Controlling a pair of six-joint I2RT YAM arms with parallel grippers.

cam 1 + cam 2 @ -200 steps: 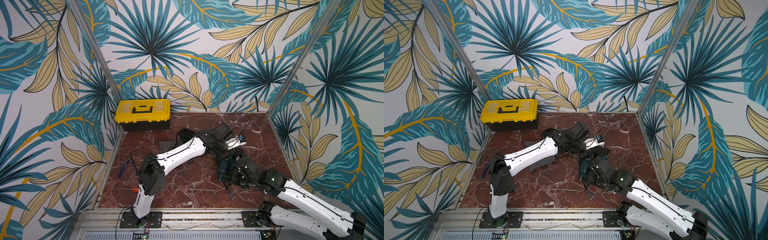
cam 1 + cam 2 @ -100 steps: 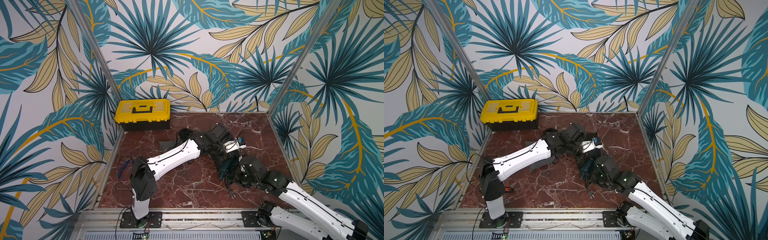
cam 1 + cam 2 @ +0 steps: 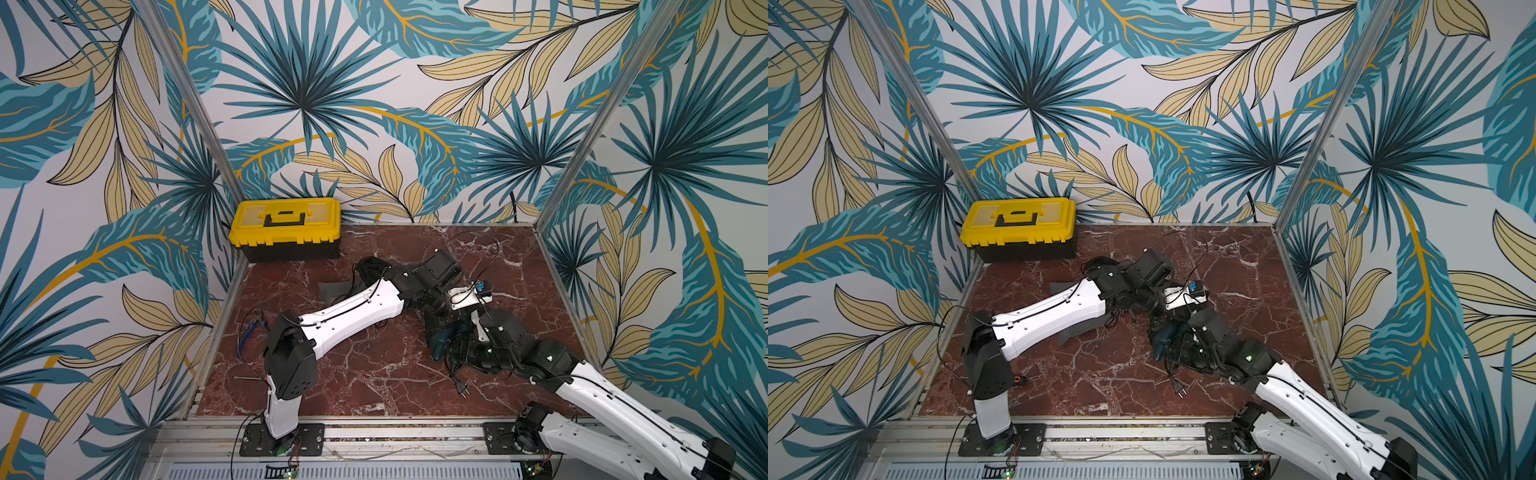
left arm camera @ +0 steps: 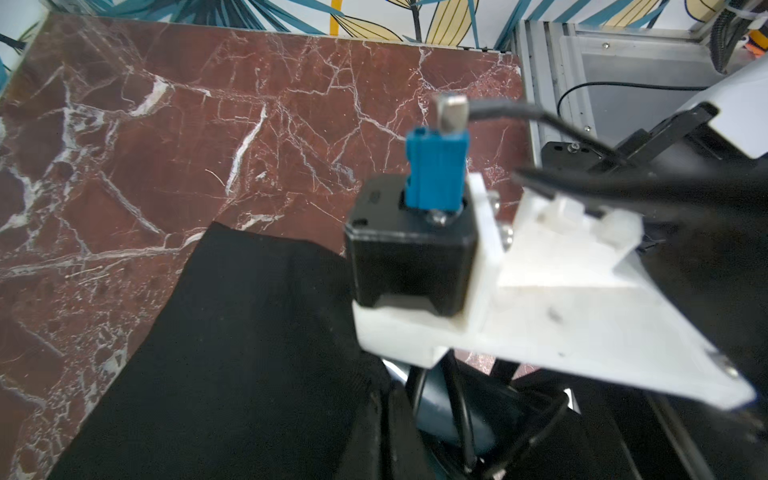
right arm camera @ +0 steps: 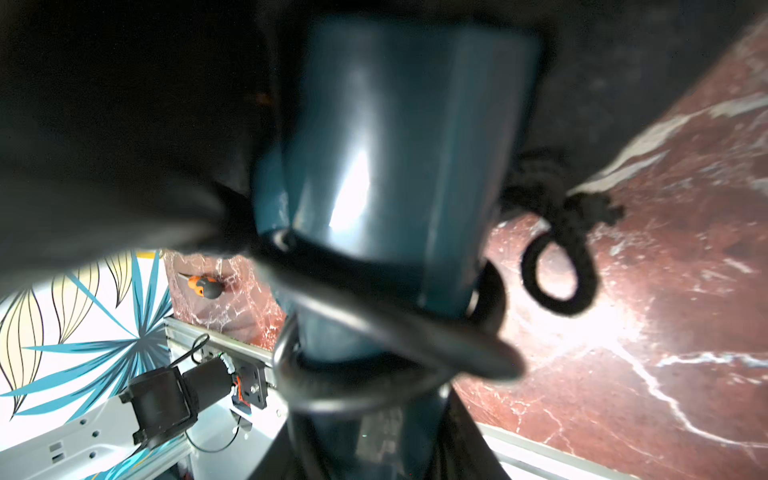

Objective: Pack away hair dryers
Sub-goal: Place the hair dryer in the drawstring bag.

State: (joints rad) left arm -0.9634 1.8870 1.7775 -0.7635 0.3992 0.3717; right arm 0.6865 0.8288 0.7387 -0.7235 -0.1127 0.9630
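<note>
Right jaws gripping the teal hair dryer (image 5: 395,166) should ease it, cord (image 5: 374,297) tucked, into the black pouch (image 4: 232,353) by clenched left jaws.

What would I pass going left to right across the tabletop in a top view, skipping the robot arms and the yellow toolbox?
blue-handled pliers → grey cloth pouch → teal hair dryer
</note>
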